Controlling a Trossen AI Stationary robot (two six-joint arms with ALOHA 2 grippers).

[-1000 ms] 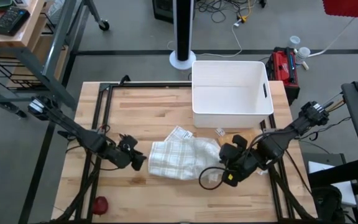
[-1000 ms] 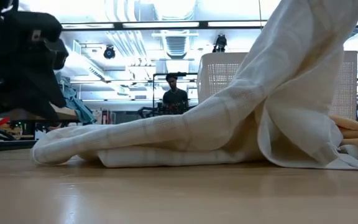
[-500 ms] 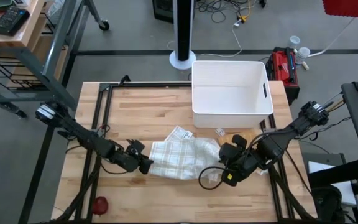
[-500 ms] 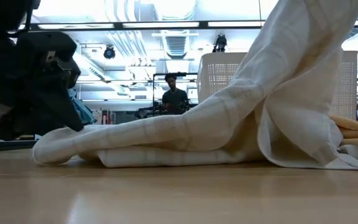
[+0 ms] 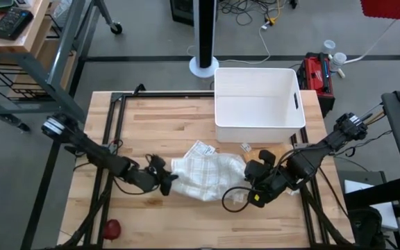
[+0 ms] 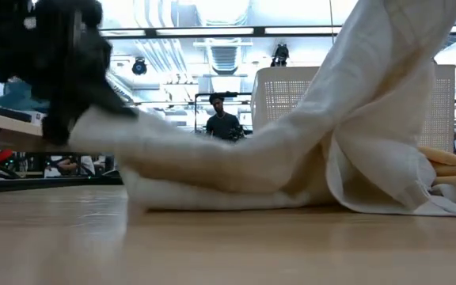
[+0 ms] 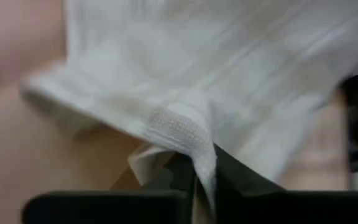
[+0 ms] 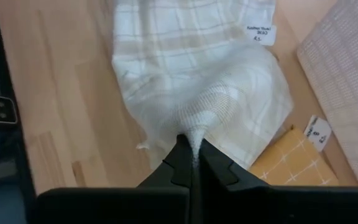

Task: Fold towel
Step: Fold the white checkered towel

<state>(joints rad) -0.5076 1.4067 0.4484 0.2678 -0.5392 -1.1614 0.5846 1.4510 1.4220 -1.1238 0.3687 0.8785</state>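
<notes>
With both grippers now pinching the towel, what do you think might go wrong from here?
1. The left gripper holds only a thin fold at the towel edge, so it may slip when lifted.
2. The right gripper pinches a bunched ridge, not a corner, so the fold may come out crooked.
3. A yellow cloth lies beside the towel and may get dragged along.

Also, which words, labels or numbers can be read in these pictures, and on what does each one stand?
None can be read.
White tag on the towel: two printed lines, too small.
Tag on the yellow cloth: small marks, unreadable.
</notes>
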